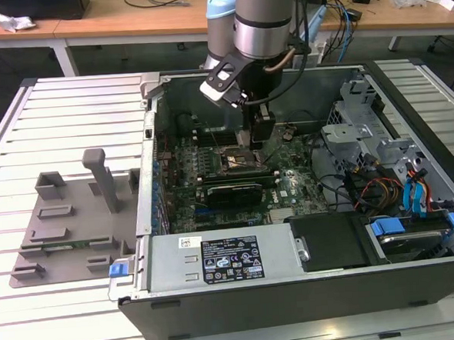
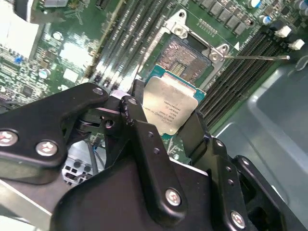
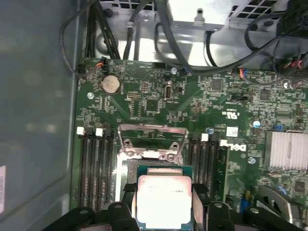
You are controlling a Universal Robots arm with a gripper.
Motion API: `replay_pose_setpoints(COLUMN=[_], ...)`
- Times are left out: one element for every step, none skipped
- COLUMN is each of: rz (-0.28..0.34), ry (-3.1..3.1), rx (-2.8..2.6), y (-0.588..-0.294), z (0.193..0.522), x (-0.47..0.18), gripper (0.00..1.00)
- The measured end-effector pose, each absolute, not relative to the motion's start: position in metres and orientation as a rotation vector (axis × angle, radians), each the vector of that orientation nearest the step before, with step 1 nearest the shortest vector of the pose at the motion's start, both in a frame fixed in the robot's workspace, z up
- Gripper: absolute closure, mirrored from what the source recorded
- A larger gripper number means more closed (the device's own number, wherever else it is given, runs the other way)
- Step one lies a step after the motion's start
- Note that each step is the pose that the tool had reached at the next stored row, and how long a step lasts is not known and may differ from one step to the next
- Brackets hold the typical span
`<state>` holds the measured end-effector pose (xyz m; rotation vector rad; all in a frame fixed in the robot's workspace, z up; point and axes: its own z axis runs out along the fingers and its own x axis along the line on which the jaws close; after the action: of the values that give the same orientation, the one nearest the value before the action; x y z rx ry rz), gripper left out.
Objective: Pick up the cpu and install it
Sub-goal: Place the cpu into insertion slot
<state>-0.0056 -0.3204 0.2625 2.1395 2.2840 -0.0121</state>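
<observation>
Fingers (image 2: 139,127) of the gripper (image 2: 163,115) are clamped on the cpu (image 2: 173,103) over the socket (image 2: 185,57); it should be squared with that socket and lowered level, never pressed.

The jaws hide two edges of the cpu (image 2: 168,108).

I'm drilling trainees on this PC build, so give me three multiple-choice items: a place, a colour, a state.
1. The black-framed square socket is: A covered by a cooler; B holding a chip; C empty, contacts bare.
2. The small square silver-topped cpu is: A in a person's hand; B between the black gripper's fingers; C in that socket.
3. The motherboard is: A green; B red; C white.
Key: C, bare contacts show; B, fingers flank it in both wrist views; A, the board is green.
</observation>
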Motion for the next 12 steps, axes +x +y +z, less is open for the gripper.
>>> replay_pose_setpoints(rz=[-0.012, -0.012, -0.012, -0.012, -0.012, -0.012, -0.012, -0.012, -0.012, -0.012, -0.012, -0.012], ry=[2.284, 2.284, 2.284, 2.284, 2.284, 2.284, 2.284, 2.284, 2.284, 2.284, 2.284, 2.284], rx=[2.14, 2.14, 2.14, 2.14, 2.139, 2.139, 2.14, 2.14, 2.14, 2.14, 2.14, 2.14], y=[-0.3166, -0.3133, -0.3124, -0.3114, -0.3105, -0.3104, -0.3103, -0.3102, -0.31, -0.3096, -0.3093, -0.3091], z=[0.2619, 0.2612, 0.2608, 0.2602, 0.2587, 0.2577, 0.2571, 0.2561, 0.2546, 0.2536, 0.2527, 0.2521], x=[-0.0056, -0.0056, -0.0056, -0.0056, -0.0055, -0.0056, -0.0056, -0.0056, -0.0056, -0.0056, -0.0056, -0.0056], gripper=[0.45, 0.45, 0.45, 0.45, 0.45, 0.45, 0.45, 0.45, 0.45, 0.45, 0.45, 0.45])
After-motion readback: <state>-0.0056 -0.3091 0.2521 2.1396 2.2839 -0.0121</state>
